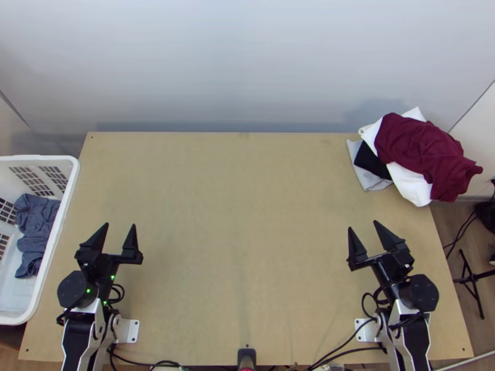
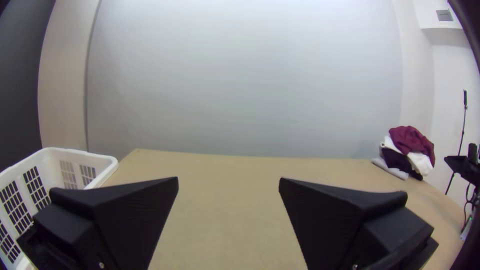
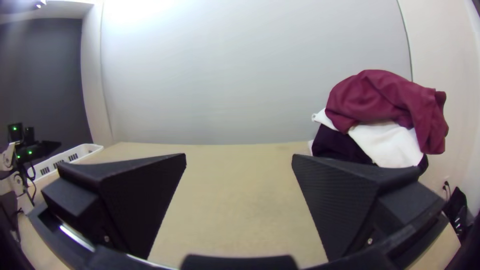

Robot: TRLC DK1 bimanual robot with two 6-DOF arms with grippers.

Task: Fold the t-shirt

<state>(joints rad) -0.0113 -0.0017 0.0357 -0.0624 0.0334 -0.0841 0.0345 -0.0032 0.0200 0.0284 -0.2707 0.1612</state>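
The top view looks down into the white laundry basket at the left side of the counter, where a blue-grey cloth lies bunched; the left wrist view shows the basket's slotted walls from the side. At the counter's far right corner is a heap of clothes: a maroon cloth rumpled on top, a white cloth beneath it, then a dark cloth and a light grey cloth low down. Which of these pieces is the t-shirt I cannot tell. The right wrist view gives the heap side-on, with the maroon cloth's loose folds drooping over the white; it also shows the left arm with its small green lights. As for pose, both arms sit drawn back near their bases. The left gripper is at the near left, pointing toward the far edge, its fingers spread with nothing between them. The right gripper is at the near right, turned somewhat inward toward the middle, its fingers likewise wide apart and holding nothing. Each is well apart from the heap, and the left one is near the basket.
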